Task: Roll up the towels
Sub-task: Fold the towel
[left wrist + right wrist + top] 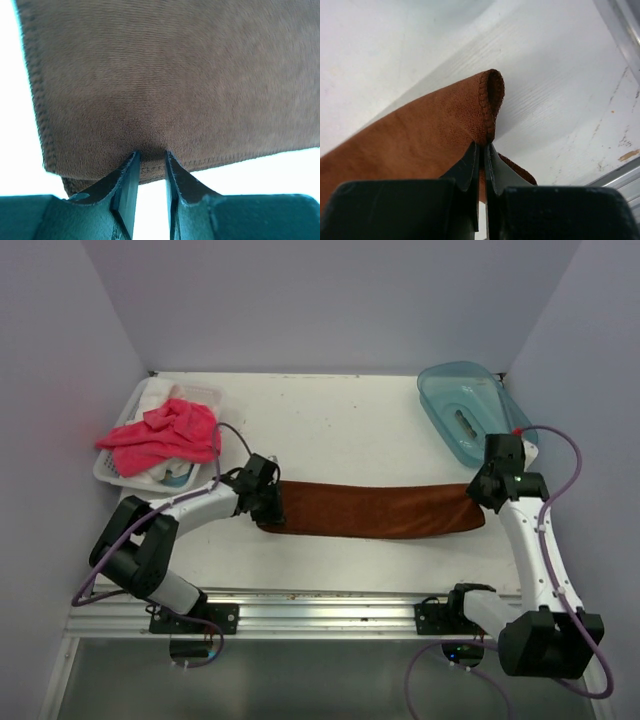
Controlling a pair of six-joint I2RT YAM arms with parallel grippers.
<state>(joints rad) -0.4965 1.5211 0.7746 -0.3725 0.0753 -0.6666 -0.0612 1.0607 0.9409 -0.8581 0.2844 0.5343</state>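
The rust-brown towel [370, 510] lay stretched across the surface [340, 430], its right end pinched tight and lifted by the right fingers [470, 165]. The left fingers [127, 175] stood narrowly parted at its left hem; whether they gripped it was unclear. The pink-red towel [165, 432] lay heaped in the white basket [105, 468], back left.

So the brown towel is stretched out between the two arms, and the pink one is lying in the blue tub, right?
Not quite. The pink towel lies heaped on the white basket at the back left, not in the blue tub at the back right; the top external view shows it. The brown towel does lie stretched out as you say.
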